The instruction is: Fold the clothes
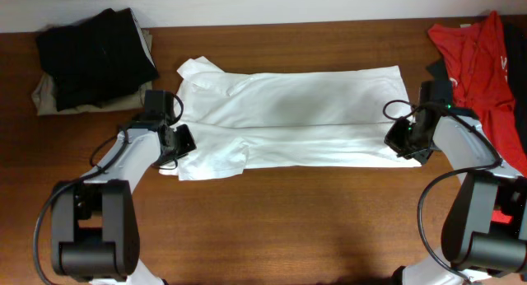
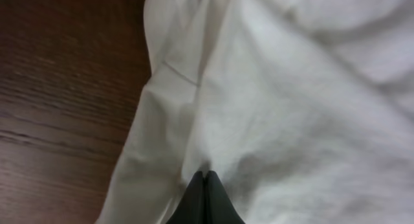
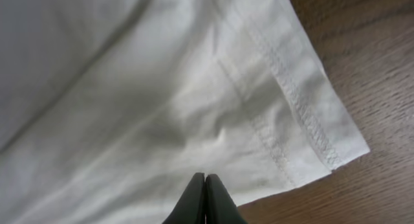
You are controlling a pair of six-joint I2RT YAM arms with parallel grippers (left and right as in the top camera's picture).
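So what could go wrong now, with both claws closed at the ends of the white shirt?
1. The left claw and right claw are shut at the layered shirt. If they caught only the top layer, the fold may fall open.
2. The sleeve pokes out at the left end and could bunch.
3. The red shirt lies by the right arm, which might snag it.

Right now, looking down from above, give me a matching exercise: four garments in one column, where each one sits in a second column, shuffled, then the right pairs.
1. white T-shirt
2. red shirt
3. black garment
4. beige garment

A. far left corner, bottom of the stack
B. spread out in the middle
C. far right corner
D. far left corner, top of the stack

Pairs: 1-B, 2-C, 3-D, 4-A
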